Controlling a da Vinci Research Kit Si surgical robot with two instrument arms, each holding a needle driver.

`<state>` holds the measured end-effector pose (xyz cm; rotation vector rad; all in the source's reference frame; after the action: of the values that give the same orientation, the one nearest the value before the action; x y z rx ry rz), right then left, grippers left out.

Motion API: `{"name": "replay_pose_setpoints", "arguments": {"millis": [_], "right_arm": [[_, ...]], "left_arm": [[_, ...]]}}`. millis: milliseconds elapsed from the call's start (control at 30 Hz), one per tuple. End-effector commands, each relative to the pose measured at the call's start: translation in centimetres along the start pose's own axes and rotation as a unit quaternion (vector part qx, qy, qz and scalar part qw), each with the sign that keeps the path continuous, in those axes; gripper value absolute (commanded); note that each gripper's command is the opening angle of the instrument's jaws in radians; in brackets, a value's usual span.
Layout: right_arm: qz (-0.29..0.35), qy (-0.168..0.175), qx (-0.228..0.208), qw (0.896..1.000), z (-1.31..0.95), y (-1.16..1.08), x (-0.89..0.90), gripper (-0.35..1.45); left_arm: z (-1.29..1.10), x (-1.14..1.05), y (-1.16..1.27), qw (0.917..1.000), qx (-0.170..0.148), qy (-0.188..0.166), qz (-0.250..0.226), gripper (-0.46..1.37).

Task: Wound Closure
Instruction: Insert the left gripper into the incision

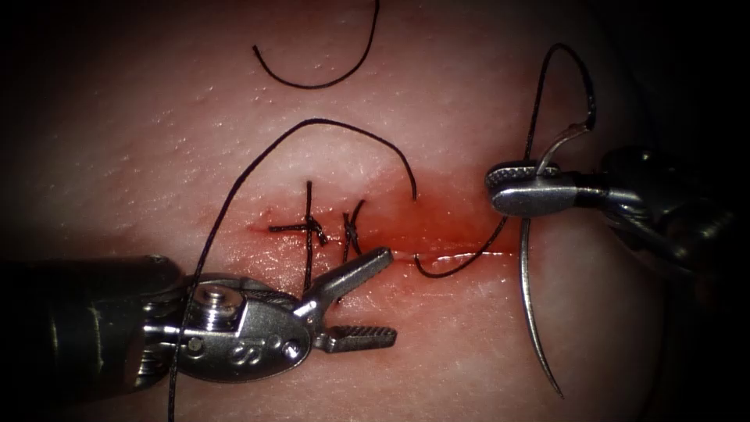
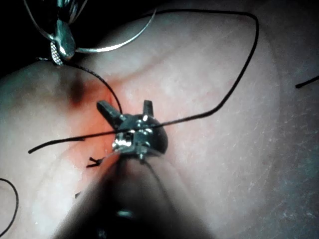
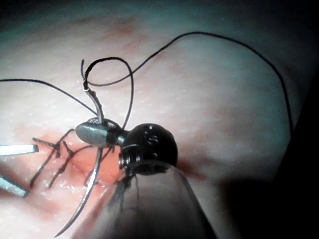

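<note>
The cut runs across the tissue, with red fluid along it. My right tool is shut on the curved needle close to its thread end. The needle hangs free over the cut's right end, out of the tissue, point toward the near side. In the right wrist view the same jaws grip the needle. My left tool stands open and holds nothing, just below the cut's middle; its open jaws are seen from behind. Black thread arcs from the tissue over the left tool's body.
Two knotted stitches close the cut's left part. Thread leaves the cut near its middle and runs up behind the right jaws. A loose curl of thread lies on the far tissue.
</note>
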<state>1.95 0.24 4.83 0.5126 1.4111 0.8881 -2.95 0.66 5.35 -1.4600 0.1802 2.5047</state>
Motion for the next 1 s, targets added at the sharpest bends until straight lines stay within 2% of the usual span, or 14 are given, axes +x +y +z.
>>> {"name": "replay_pose_setpoints", "arguments": {"millis": [33,133,233,333,433,633,800,1000], "right_arm": [[-0.003,0.000,-0.002,1.000,0.00,0.00,0.00,-0.35],[-0.006,0.000,-0.002,1.000,-0.01,0.00,0.00,-0.35],[-0.012,0.000,-0.003,1.000,-0.01,-0.01,-0.01,-0.35],[-0.018,0.000,-0.004,1.000,-0.01,-0.02,-0.01,-0.35],[-0.027,0.000,-0.005,1.000,-0.02,-0.04,-0.01,-0.35],[-0.033,0.000,-0.005,0.999,-0.03,-0.08,-0.03,-0.35],[-0.037,0.000,-0.004,0.999,-0.05,-0.14,-0.05,-0.35],[-0.040,0.000,-0.004,0.999,-0.06,-0.16,-0.05,-0.35]], "left_arm": [[-0.02,0.01,0.01,0.9999,-0.007,-0.009,-0.009,0.51],[-0.03,0.02,0.01,0.9986,-0.016,-0.019,-0.047,0.44],[-0.05,0.04,-0.04,0.9940,-0.022,-0.024,-0.105,0.31],[-0.05,0.07,-0.08,0.9917,-0.009,-0.032,-0.124,0.32],[-0.03,0.09,-0.11,0.9892,0.003,-0.043,-0.140,0.31],[0.04,0.04,-0.14,0.9876,0.001,-0.051,-0.148,0.32],[0.07,-0.05,-0.15,0.9825,-0.007,-0.082,-0.167,0.48],[0.07,-0.08,-0.14,0.9824,-0.007,-0.085,-0.166,0.42]]}}
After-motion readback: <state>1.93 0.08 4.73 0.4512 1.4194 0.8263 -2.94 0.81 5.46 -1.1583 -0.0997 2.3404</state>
